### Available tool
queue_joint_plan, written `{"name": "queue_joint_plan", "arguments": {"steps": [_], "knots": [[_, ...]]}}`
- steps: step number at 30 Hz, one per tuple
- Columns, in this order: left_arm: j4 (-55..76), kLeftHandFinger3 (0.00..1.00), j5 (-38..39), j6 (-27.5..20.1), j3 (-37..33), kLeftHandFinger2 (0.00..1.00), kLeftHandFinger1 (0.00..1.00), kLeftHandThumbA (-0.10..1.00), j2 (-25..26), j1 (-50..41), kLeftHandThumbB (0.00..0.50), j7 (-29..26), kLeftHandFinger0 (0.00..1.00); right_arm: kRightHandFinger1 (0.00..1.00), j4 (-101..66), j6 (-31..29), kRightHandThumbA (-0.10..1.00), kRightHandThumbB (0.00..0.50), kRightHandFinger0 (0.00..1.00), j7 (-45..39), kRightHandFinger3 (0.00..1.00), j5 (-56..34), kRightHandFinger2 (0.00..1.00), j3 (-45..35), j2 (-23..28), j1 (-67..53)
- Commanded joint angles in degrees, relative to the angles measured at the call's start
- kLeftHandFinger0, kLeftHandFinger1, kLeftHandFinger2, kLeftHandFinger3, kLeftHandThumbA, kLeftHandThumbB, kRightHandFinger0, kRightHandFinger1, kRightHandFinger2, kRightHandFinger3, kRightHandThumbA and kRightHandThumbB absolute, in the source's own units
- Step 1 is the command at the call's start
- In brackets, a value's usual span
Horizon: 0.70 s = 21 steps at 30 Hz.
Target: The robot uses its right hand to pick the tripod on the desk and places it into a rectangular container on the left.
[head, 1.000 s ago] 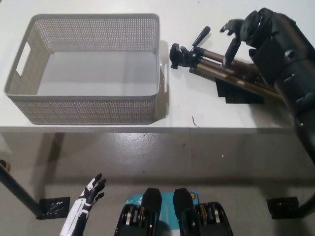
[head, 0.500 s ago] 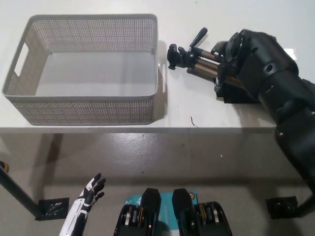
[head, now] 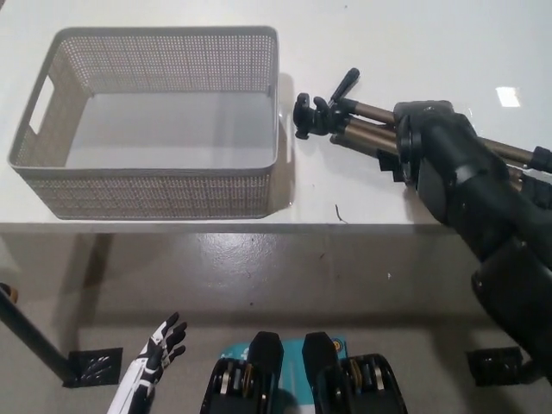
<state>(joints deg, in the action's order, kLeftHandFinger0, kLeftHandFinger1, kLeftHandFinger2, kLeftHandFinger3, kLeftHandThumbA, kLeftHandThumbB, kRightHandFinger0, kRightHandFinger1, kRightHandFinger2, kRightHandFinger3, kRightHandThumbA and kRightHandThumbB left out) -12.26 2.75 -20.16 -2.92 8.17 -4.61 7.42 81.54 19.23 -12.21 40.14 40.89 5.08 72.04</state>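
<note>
Tripod (head: 362, 129) legs lie flat on the white table (head: 388, 43), near the right edge. Its legs are brown and folded together, and they run toward the right. Its black head, with a small handle sticking up, points at the basket and lies just beside the basket's right wall without touching it.

The black right hand (head: 412, 142) sits on top of the tripod legs, at about the middle of them. The back of the hand and the thick black arm cover the fingers, so I cannot tell if the hand is squeezing the legs or only resting on them. The arm comes in from the bottom right and crosses the front edge of the table.

The basket (head: 155, 185) is grey and has lots of tiny holes in its walls. It has a handle slot in its left wall. It sits on the left part of the table, close to the front edge. Nothing is inside it.

The white left hand (head: 159, 349) hangs low, past the front edge of the table, over the grey floor (head: 259, 267). Its fingers are spread apart and it holds nothing.
</note>
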Motion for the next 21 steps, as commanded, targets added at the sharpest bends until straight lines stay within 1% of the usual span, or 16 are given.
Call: {"name": "queue_joint_plan", "arguments": {"steps": [1, 3, 4, 5, 6, 7, 8, 9, 10, 11, 14, 15, 16, 17, 20, 21], "knots": [[1.22, 1.00, 0.86, -3.14, 0.06, 1.00, 1.00, 1.00, 0.97, -0.57, 0.283, 1.63, 1.00, 1.00, 1.93, -0.98, 1.00, 0.474, 1.00, 3.95, 1.00, 0.24, 1.00, 0.01, 2.21, -7.59], [1.05, 1.00, 0.95, -3.34, 0.08, 1.00, 1.00, 1.00, 1.00, -0.42, 0.275, 1.72, 1.00, 1.00, 1.92, -1.64, 0.95, 0.471, 1.00, 6.47, 1.00, -0.63, 1.00, -1.01, 2.88, -8.46], [0.76, 1.00, 0.92, -3.77, 0.07, 1.00, 1.00, 1.00, 1.05, -0.27, 0.282, 1.77, 1.00, 0.95, 1.66, -3.70, 0.61, 0.347, 0.85, 11.37, 1.00, -3.03, 1.00, -3.74, 3.57, -9.59], [0.60, 1.00, 1.01, -4.22, 0.19, 1.00, 1.00, 1.00, 1.02, -0.03, 0.278, 1.75, 1.00, 0.69, 1.47, -5.13, 0.41, 0.242, 0.60, 14.71, 1.00, -4.01, 0.82, -5.36, 3.80, -10.09], [0.41, 1.00, 0.94, -4.35, 0.22, 1.00, 1.00, 1.00, 0.94, 0.13, 0.290, 1.69, 1.00, 0.40, 1.31, -6.49, 0.19, 0.218, 0.33, 17.65, 1.00, -4.92, 0.56, -6.90, 4.02, -10.66], [0.30, 1.00, 0.83, -4.24, 0.24, 1.00, 1.00, 1.00, 0.90, 0.26, 0.293, 1.63, 1.00, 0.32, 1.21, -7.41, 0.09, 0.217, 0.22, 19.53, 1.00, -5.55, 0.49, -7.91, 4.16, -11.01], [0.71, 1.00, 1.22, -3.39, 0.18, 1.00, 1.00, 1.00, 0.81, 0.41, 0.284, 1.86, 1.00, 0.16, 0.80, -10.86, -0.08, 0.198, 0.05, 24.28, 0.84, -10.13, 0.32, -13.53, 4.25, -11.61], [0.70, 1.00, 1.25, -3.39, 0.17, 1.00, 1.00, 1.00, 0.80, 0.41, 0.281, 1.88, 1.00, 0.10, 0.81, -11.10, -0.10, 0.189, 0.00, 24.54, 0.77, -10.20, 0.27, -14.09, 4.24, -11.64], [0.08, 1.00, 1.05, -4.35, 0.09, 1.00, 1.00, 1.00, 0.85, 0.44, 0.266, 1.95, 1.00, 0.18, 0.77, -11.85, -0.10, 0.189, 0.07, 24.64, 0.75, -10.64, 0.33, -15.29, 4.23, -11.60], [-0.33, 1.00, 0.64, -4.64, 0.04, 1.00, 1.00, 1.00, 0.94, 0.45, 0.271, 1.86, 1.00, 0.39, 0.74, -12.64, -0.10, 0.187, 0.30, 24.29, 0.75, -11.74, 0.50, -17.11, 4.28, -11.27], [-0.26, 1.00, 0.11, -4.73, 0.01, 1.00, 1.00, 1.00, 1.06, 0.43, 0.256, 1.76, 1.00, 0.20, 0.57, -14.79, -0.10, 0.183, 0.11, 24.75, 0.69, -13.17, 0.33, -20.72, 4.54, -10.45], [-0.08, 1.00, -0.03, -4.48, 0.05, 1.00, 1.00, 1.00, 1.00, 0.30, 0.251, 1.62, 1.00, 0.08, 0.48, -16.04, -0.10, 0.188, 0.02, 25.23, 0.48, -14.08, 0.19, -22.07, 4.62, -10.37], [0.17, 1.00, -0.15, -4.17, 0.12, 1.00, 1.00, 1.00, 0.94, 0.16, 0.254, 1.44, 1.00, 0.04, 0.38, -17.32, -0.10, 0.187, 0.00, 25.79, 0.33, -14.97, 0.18, -23.66, 4.72, -10.16], [0.79, 1.00, -0.26, -3.28, 0.24, 1.00, 1.00, 1.00, 0.89, -0.01, 0.256, 1.21, 1.00, 0.02, 0.32, -18.07, -0.10, 0.182, 0.00, 26.17, 0.28, -15.62, 0.18, -25.33, 4.86, -9.48], [0.63, 1.00, -0.63, -3.47, 0.29, 1.00, 1.00, 1.00, 0.90, 0.26, 0.260, 1.04, 1.00, 0.04, 0.33, -19.43, -0.10, 0.169, 0.00, 26.22, 0.53, -17.09, 0.36, -29.18, 5.18, -8.46], [0.66, 1.00, -0.63, -3.62, 0.29, 1.00, 1.00, 1.00, 0.85, 0.22, 0.265, 1.03, 1.00, 0.05, 0.21, -19.89, -0.10, 0.171, 0.00, 26.00, 0.65, -18.53, 0.52, -31.44, 5.46, -7.93]]}}
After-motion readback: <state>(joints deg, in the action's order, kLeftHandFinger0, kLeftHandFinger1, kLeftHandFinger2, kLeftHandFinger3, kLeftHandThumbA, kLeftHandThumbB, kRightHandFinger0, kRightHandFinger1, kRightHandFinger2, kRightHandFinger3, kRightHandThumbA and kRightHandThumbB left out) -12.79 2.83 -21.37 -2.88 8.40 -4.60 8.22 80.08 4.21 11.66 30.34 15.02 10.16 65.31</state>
